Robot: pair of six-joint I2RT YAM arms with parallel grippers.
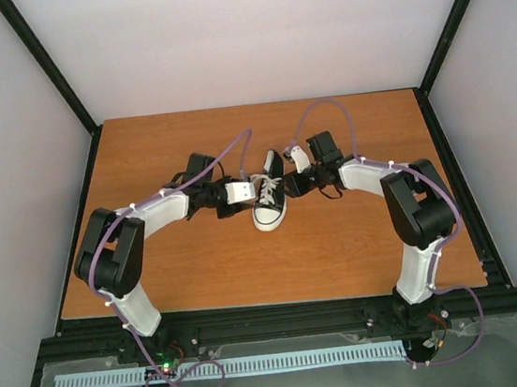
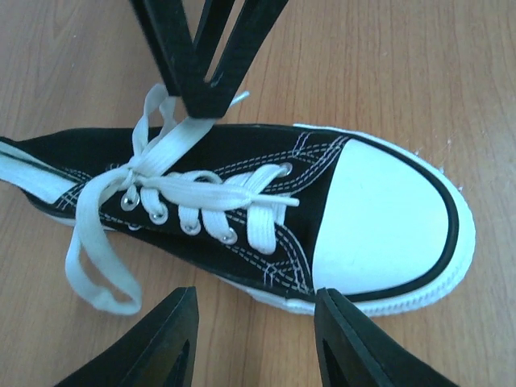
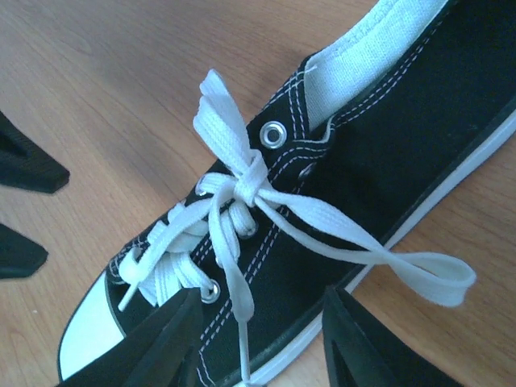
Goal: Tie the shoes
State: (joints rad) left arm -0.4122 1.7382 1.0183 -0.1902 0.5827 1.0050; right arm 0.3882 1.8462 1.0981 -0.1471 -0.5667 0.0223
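The black sneaker (image 1: 270, 201) is found near the middle of the wooden table (image 1: 203, 276), about midway between its left and right edges, with the white toe cap turned toward the near edge and the heel toward the far edge. Its white laces (image 3: 242, 189) are drawn into a knot over the tongue, from which two loops are spread, one of them laid across the sole onto the table. The left gripper (image 2: 258, 339) is held just beside the shoe's left side, with its jaws parted and nothing clasped between them. The right gripper (image 3: 258, 343) is held just beside the opposite side, likewise parted and empty, and a loose lace end is seen hanging between its fingers.
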